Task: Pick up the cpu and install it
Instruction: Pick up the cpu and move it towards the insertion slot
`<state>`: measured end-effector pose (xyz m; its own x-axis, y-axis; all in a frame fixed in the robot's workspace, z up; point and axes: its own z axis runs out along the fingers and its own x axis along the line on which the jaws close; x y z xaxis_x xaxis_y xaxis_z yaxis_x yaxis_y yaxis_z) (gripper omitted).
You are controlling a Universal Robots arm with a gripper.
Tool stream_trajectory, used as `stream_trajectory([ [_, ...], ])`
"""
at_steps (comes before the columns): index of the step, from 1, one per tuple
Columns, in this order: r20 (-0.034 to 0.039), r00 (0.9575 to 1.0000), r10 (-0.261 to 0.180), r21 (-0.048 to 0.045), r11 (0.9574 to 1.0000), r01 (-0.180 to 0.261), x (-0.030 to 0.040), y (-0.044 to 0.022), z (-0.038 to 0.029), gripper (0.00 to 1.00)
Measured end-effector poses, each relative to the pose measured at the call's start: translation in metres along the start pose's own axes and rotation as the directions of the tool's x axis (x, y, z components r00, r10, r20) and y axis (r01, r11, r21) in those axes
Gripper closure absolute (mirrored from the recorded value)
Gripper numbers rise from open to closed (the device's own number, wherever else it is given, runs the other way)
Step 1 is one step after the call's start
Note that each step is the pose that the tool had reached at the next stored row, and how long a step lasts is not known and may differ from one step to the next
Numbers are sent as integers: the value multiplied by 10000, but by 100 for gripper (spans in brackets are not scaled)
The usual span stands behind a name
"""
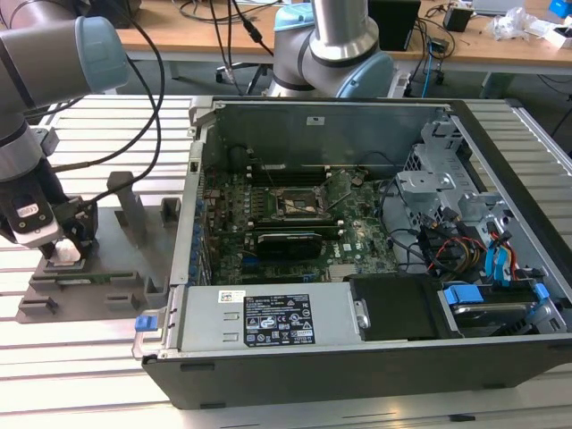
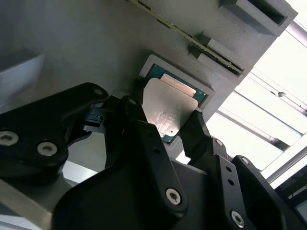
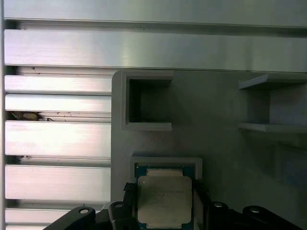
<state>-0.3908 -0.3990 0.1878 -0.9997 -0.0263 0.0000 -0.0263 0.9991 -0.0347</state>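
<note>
1. cpu point(image 3: 164, 199) between the jaws, flat in a shallow square pocket point(image 3: 165, 161) of the grey fixture plate point(image 3: 216, 110), silver top up.
2. gripper point(image 1: 64, 246) jaws narrow, black fingers point(image 2: 192, 129) pressed against two opposite edges of the cpu.
3. Under the jaws: fixture plate on a slatted aluminium table point(image 1: 89, 375); wooden desk point(image 1: 161, 40) with cables behind.
4. Pocket rim close around the cpu; open rectangular recess point(image 3: 146, 103) just beyond the jaws; upright posts point(image 1: 130, 201) near them.
5. Well apart from the jaws, toward the exterior view's right: open computer case point(image 1: 357, 375) with its socket point(image 1: 299, 204).
6. Count: one cpu, one gripper, two fingers, one case.
</note>
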Motion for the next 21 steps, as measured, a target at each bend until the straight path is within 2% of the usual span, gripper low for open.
stream_trajectory([
  [14,1,10000,1,6,10000,-1,3,0,-1,45],
  [18,1,10000,0,7,10000,0,3,-1,-30,45],
  [21,-1,10000,-1,7,10000,1,3,-2,-81,45],
])
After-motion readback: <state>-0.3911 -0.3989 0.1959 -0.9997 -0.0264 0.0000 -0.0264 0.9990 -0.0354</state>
